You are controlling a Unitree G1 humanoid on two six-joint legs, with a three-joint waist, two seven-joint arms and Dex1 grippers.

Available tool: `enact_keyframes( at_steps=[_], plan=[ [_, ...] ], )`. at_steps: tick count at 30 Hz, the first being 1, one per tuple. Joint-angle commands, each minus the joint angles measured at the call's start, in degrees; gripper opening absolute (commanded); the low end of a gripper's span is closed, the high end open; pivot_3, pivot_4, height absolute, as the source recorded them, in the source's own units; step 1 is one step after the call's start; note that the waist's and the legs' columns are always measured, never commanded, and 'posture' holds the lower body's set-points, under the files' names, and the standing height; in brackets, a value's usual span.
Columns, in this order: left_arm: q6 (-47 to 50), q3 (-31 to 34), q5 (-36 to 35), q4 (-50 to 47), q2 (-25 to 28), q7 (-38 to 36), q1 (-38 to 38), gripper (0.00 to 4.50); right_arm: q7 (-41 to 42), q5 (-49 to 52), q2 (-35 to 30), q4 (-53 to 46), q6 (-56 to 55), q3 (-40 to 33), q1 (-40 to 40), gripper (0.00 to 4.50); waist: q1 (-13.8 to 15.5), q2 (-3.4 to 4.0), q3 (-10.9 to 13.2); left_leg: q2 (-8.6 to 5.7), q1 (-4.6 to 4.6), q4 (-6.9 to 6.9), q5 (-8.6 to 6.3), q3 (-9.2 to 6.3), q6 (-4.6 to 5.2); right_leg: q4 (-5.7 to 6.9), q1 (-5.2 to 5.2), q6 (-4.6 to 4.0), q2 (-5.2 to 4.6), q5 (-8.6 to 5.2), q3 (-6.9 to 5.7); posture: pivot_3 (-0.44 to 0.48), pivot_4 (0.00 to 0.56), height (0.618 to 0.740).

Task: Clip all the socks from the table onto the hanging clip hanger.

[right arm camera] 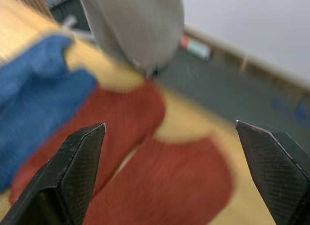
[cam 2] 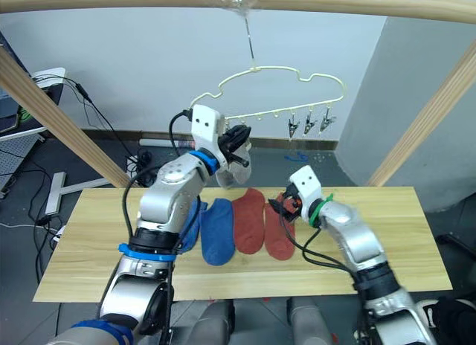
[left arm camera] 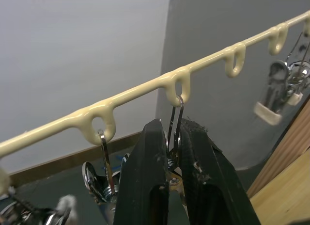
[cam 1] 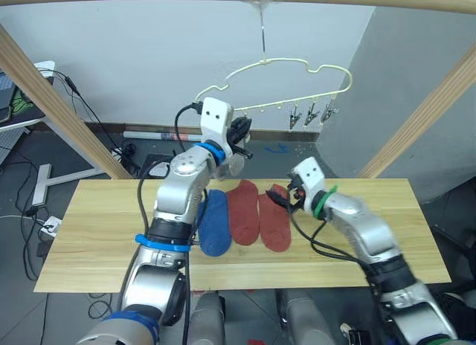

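The pale yellow clip hanger point(cam 1: 297, 62) hangs by its hook from the wooden pole above the table point(cam 1: 89, 233). My left gripper point(left arm camera: 173, 125) is raised to the hanger's bar and shut on a metal clip point(left arm camera: 175, 113) that hangs from one loop. A light grey sock point(cam 2: 235, 174) dangles just below that gripper; what holds it is hidden. On the table lie a blue sock point(cam 1: 216, 222), a second blue one point(cam 2: 190, 222) partly behind my left arm, and two red socks point(cam 1: 243, 211) point(cam 1: 275, 222). My right gripper point(right arm camera: 169, 125) hovers open just above the red socks.
Three free clips point(cam 1: 310, 116) hang bunched at the bar's right end. Thick wooden frame poles slant down at the left point(cam 1: 59, 107) and right point(cam 1: 424, 114) behind the table. Cables and a white stand point(cam 1: 44, 181) lie on the floor at the left.
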Motion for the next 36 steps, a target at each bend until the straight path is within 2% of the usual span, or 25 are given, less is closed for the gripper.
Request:
enact_keyframes(
  at_steps=[1,6,13,16,23,27,36],
  plan=[
    [1.12,-0.38,0.0,-2.13,-0.26,0.44,1.17,0.09,-1.79,-2.24,2.04,4.75,-2.16,-0.74,-1.99,4.5,0.11,0.0,0.0,0.0,-0.02,0.01,0.0,0.0,0.0,-0.01,0.0,0.0,-0.01,0.0,0.0,0.025,0.266,0.74],
    [1.83,-1.0,0.1,-4.49,-1.28,1.7,2.19,0.09,-2.83,-6.31,3.53,11.12,-3.46,0.96,-2.56,4.5,0.16,0.0,0.0,-0.01,0.0,0.0,0.0,-0.02,0.0,-0.01,0.02,0.0,-0.01,0.0,-0.01,0.035,0.268,0.74],
    [3.2,-0.75,-0.18,-6.26,-1.11,1.65,3.28,0.09,-2.31,-9.95,3.92,15.26,-4.49,1.72,-1.36,4.5,0.16,0.0,0.0,-0.01,0.03,0.0,0.0,-0.02,0.0,0.0,0.04,0.0,-0.01,0.0,-0.01,0.043,0.269,0.74],
    [2.59,-1.28,0.52,-5.76,-0.71,1.27,3.0,0.09,-1.5,-10.58,3.94,15.6,-4.71,1.65,-0.57,3.89,0.16,0.0,-0.01,-0.01,0.18,0.0,0.0,-0.02,0.0,-0.01,0.21,0.01,-0.01,0.0,-0.01,0.041,0.27,0.74],
    [2.79,-1.29,0.34,-5.65,-0.6,0.68,2.8,0.09,0.64,-11.6,1.98,15.22,-6.09,1.75,1.42,1.43,0.11,0.0,-0.01,-0.01,0.38,0.0,-0.01,-0.01,0.0,-0.04,0.42,0.01,-0.01,-0.01,0.0,0.036,0.269,0.74],
    [4.41,-0.76,-0.94,-5.83,-0.16,-0.66,2.42,0.09,3.5,-11.0,0.25,11.81,-6.76,1.44,2.6,0.04,0.11,0.0,-0.01,-0.01,0.4,0.0,0.0,-0.01,0.0,-0.04,0.44,0.02,-0.01,0.0,0.0,0.036,0.269,0.74],
    [20.5,6.37,-13.23,-7.09,3.39,-5.15,0.52,0.09,13.6,-10.34,-9.67,-4.52,-15.92,1.21,5.25,0.04,-0.52,0.01,0.01,-0.01,0.37,-0.03,-0.01,0.0,0.0,-0.06,0.38,0.02,0.0,-0.01,0.01,0.027,0.276,0.74]
  ],
)
